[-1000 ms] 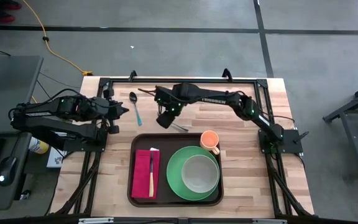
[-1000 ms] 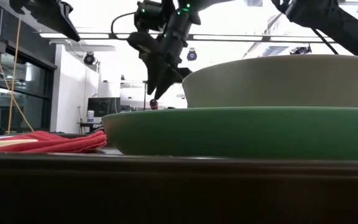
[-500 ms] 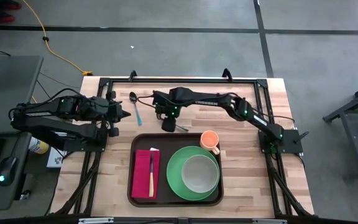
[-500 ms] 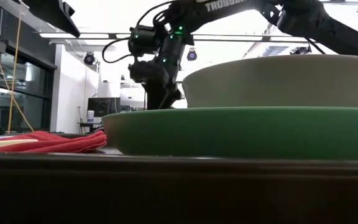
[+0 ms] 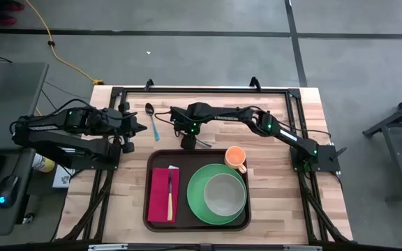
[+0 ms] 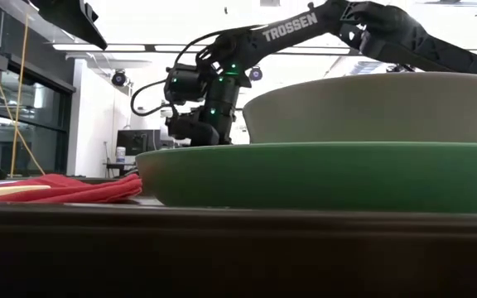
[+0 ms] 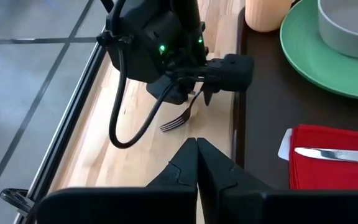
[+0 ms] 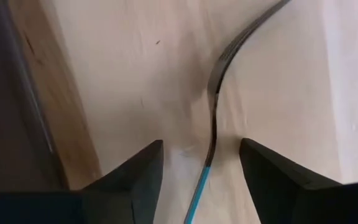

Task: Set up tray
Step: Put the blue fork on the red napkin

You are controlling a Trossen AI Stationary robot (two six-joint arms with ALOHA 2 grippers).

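Observation:
The dark brown tray [image 5: 187, 157] lies at the table's near middle. It holds a red napkin [image 5: 160, 199] with a knife [image 5: 170, 196] on it, a green plate [image 5: 199, 202] with a grey bowl [image 5: 223, 194], and an orange cup [image 5: 236, 157]. A blue-handled fork [image 5: 203, 142] lies flat on the wood just beyond the tray's far rim. My right gripper [image 8: 201, 149] points down at the table, open, with one finger on each side of the fork's stem [image 8: 215, 106] and a gap on both sides. My left gripper [image 7: 196, 142] hangs shut at the table's left.
A blue-handled spoon [image 5: 152, 120] lies on the wood between the two grippers, toward the far edge. A black frame [image 5: 208, 89] borders the table's far side. Bare wood lies to the right of the tray.
My right gripper has come down from above the table to its surface beside the tray's far rim and has turned from a slant to pointing straight down. The fork lies in much the same place as before.

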